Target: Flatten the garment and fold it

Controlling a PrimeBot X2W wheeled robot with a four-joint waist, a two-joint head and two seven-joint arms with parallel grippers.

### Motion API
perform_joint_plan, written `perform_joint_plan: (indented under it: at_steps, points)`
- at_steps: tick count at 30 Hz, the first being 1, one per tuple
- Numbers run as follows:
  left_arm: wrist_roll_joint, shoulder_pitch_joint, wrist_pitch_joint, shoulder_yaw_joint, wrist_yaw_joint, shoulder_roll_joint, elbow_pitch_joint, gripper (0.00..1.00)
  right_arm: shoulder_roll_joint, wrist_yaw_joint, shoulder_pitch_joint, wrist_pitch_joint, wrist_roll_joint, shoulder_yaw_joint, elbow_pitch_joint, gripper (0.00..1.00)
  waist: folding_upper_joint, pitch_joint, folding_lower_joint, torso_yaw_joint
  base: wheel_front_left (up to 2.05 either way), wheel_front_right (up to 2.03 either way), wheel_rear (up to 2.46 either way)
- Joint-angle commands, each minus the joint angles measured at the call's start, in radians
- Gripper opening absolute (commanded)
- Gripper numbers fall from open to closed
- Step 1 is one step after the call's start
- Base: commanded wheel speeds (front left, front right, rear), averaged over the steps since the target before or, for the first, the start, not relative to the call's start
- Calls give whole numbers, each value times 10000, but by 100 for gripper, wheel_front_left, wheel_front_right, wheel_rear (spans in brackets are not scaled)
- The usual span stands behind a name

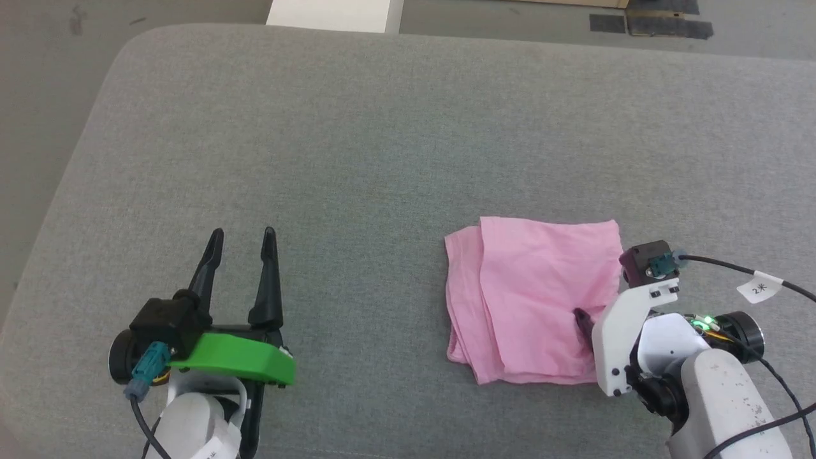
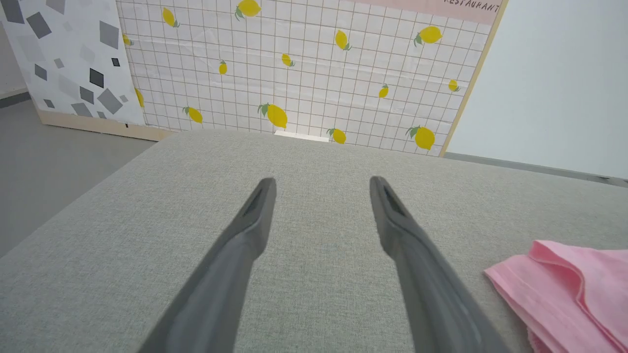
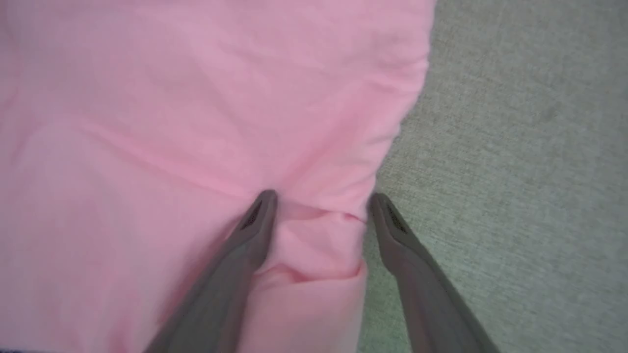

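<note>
garment (image 1: pixel 535 299) is lying folded on the grey cushion (image 1: pixel 357 159) at 4 o'clock in the head view | right gripper (image 3: pixel 321 206) is gaping wide, gripping nothing, straddling the garment's 3 o'clock edge, one finger on cloth, one on cushion | left gripper (image 1: pixel 243 233) is gaping empty at 8 o'clock, well apart | left wrist view is showing a lemon-print panel (image 2: pixel 304 63) at 12 o'clock

There is one pink garment (image 1: pixel 542 299) on one grey bench (image 1: pixel 357 159). Two sets of jaws, left jaws and right jaws, carry two dark fingers (image 1: pixel 268 274) each. One white cable label (image 1: pixel 758 287); two wall panels (image 2: pixel 304 68).
</note>
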Motion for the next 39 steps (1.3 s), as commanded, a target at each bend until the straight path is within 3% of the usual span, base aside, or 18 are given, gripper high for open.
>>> perform_joint_plan:
  at_steps: [1,2,3,4,5,10,13,18,22,26,30,39]
  points:
    - [162,51,-47,5,-38,-13,38,100,55,-13,63,132,-38,35,213,100,0,48,0,61,0,0,0]
    - [166,46,-47,7,-44,-17,50,100,70,-13,48,175,-7,56,288,100,0,50,0,73,0,0,0]
    - [170,42,-47,9,-52,-22,69,100,82,-13,29,246,22,70,376,71,0,46,0,87,0,0,0]
    - [169,39,-47,11,-64,-25,93,100,88,-13,-1,269,41,81,425,24,0,40,0,96,0,0,0]
    - [141,44,-47,5,-85,-31,143,100,70,-13,-38,261,63,138,446,0,0,21,0,104,0,0,0]
    - [52,179,-47,36,-98,-64,275,100,-276,-13,-297,240,252,545,396,0,0,-182,0,-48,0,0,0]
    - [52,321,-47,67,-58,-78,198,100,-882,-13,-614,320,365,1354,135,0,0,-184,0,-456,0,0,0]
    - [79,426,-47,140,-22,-82,-31,100,-2412,-13,-1520,708,1034,2703,-234,0,0,24,0,-1869,0,0,0]
    - [167,348,-47,216,24,25,-201,100,-3219,-13,-2412,795,1635,3153,-179,0,0,366,0,-3165,0,0,0]
    - [309,166,4,242,64,261,-438,100,-3603,-13,-3097,677,2015,3014,331,0,0,806,0,-4098,0,0,0]
    - [396,-39,167,350,135,523,-804,100,-3896,-13,-3657,313,2071,2579,1080,0,0,1330,0,-4586,0,0,0]
    - [618,-479,786,407,200,1050,-1923,100,-4341,-13,-4392,-950,1373,221,3034,0,0,2717,0,-4213,0,0,0]
